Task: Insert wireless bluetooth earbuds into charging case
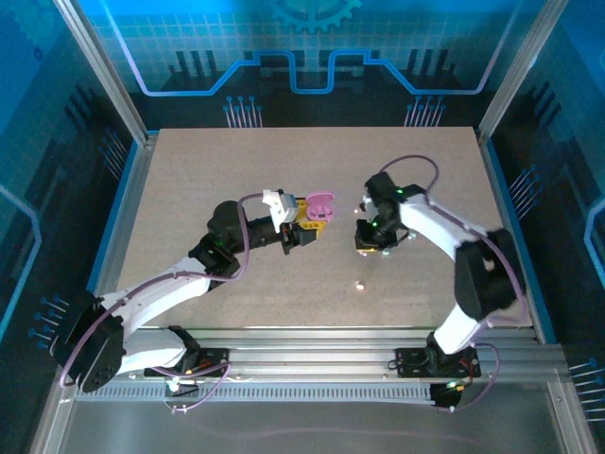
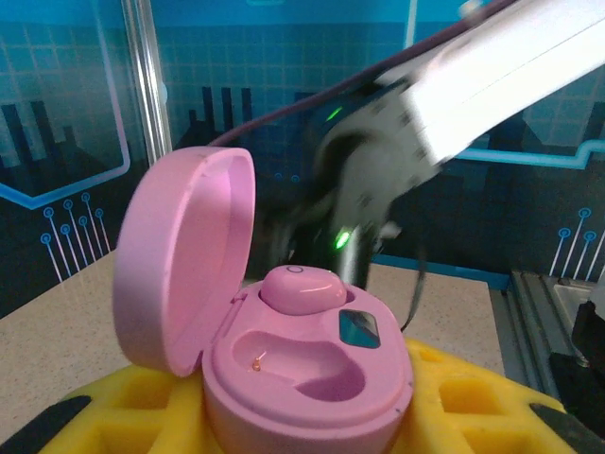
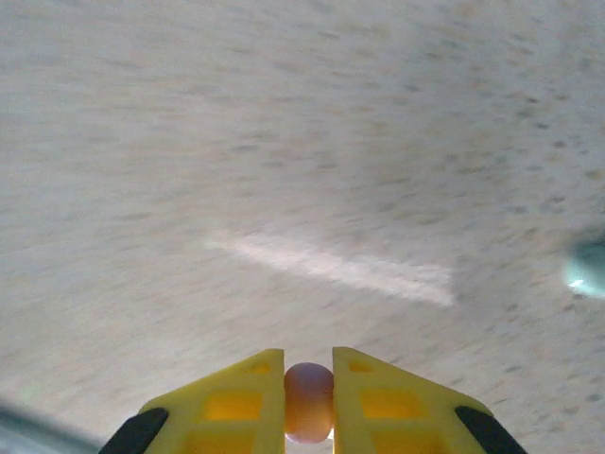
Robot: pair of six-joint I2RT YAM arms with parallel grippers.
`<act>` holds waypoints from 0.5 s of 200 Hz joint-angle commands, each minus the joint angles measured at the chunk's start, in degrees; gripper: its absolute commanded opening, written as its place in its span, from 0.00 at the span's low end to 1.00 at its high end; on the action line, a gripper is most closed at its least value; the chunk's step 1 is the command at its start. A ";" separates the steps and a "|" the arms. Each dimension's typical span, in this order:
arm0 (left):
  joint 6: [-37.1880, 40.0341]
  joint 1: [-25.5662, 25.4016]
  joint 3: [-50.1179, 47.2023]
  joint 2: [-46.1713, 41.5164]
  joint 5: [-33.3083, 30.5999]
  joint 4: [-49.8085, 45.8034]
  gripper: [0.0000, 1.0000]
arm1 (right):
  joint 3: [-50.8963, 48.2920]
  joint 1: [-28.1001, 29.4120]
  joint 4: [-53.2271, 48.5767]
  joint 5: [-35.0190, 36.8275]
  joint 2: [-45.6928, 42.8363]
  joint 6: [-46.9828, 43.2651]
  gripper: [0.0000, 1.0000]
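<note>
L end effector (image 1: 310,230) clenched round base of pink oval plastic charging case (image 2: 312,378), lid (image 2: 184,255) open w/ one pink earbud (image 2: 301,287) seated in rear well; R end effector (image 3: 308,371) pinches a tiny pinkish round earbud (image 3: 309,405) over speckled beige tabletop (image 3: 284,142).

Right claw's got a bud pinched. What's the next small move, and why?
Probably carry the right claw over to the open pink case held in the left claw. It is shut on an earbud, the lid is up, a second bud is seated, and the other socket is empty.
</note>
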 commanded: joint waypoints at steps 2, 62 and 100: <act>1.47 0.82 -0.96 -1.68 -2.12 0.47 0.37 | -3.88 -4.07 9.03 -19.91 -10.40 5.85 0.17; 0.74 1.14 -1.20 -0.59 -4.92 2.31 0.36 | -6.31 -8.91 24.82 -45.64 -20.23 18.42 0.17; 1.16 1.20 -1.23 0.22 -4.75 3.13 0.37 | -6.04 -8.76 31.42 -50.00 -22.66 24.30 0.18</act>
